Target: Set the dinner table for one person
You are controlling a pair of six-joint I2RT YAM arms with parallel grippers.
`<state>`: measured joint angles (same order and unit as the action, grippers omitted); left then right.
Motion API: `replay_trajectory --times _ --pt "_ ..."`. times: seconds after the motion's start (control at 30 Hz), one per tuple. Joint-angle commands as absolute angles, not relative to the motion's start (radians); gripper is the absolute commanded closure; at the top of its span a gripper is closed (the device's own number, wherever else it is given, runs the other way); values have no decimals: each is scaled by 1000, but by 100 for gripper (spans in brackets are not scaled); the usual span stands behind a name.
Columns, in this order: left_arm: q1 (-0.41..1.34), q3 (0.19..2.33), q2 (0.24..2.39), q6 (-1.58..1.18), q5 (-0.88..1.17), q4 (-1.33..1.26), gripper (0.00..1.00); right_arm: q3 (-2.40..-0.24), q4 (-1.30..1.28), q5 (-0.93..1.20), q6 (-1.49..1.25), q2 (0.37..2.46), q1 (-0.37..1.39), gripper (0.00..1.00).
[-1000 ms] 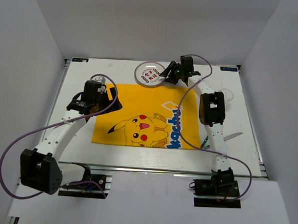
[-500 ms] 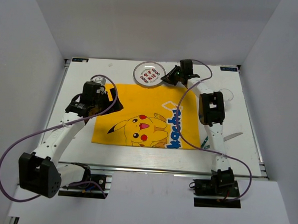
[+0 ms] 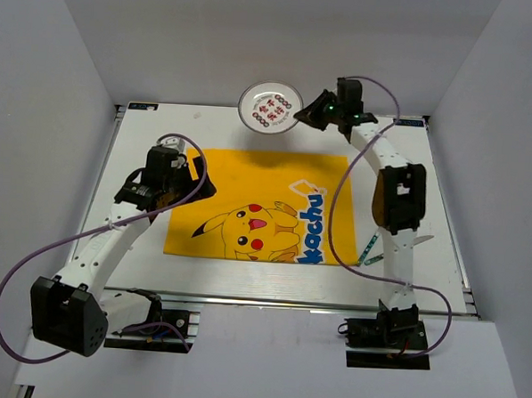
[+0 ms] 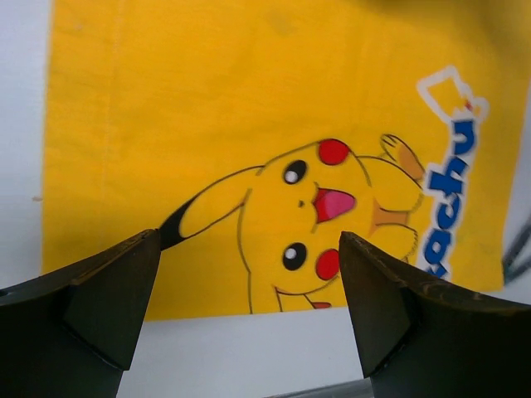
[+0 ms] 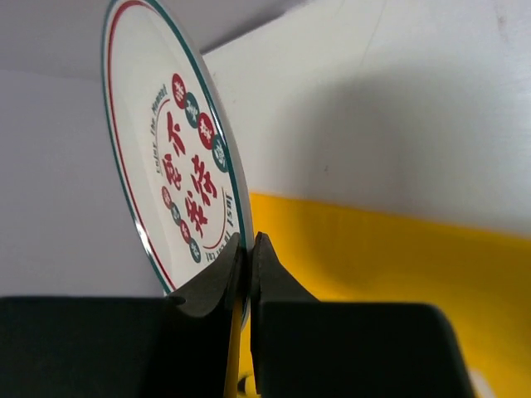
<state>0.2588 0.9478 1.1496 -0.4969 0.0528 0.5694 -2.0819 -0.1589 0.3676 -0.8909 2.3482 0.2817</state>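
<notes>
The white surface (image 3: 244, 274) spreads flat under both arms, its metal rail along the near edge. A yellow Pikachu placemat (image 3: 249, 176) lies in the middle of it. The right claw (image 3: 299, 118) is pinched tight on the right rim of a round white plate (image 3: 269, 106) with red and green lettering, holding it in the air over the far edge of the surface, tilted. The left claw (image 3: 194, 181) hangs over the left part of the placemat with its jaws spread wide and nothing between them. A teal-handled utensil (image 3: 369, 251) lies just right of the placemat's near right corner.
</notes>
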Motion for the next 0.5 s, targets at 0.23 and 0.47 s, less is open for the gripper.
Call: replay_trajectory --times 0.23,0.47 --pt "255 993 1071 -584 -210 661 2 -1218 113 459 -781 1773 278 100" --pt "255 993 1086 -580 -204 670 2 -1016 274 509 -822 1735 296 100"
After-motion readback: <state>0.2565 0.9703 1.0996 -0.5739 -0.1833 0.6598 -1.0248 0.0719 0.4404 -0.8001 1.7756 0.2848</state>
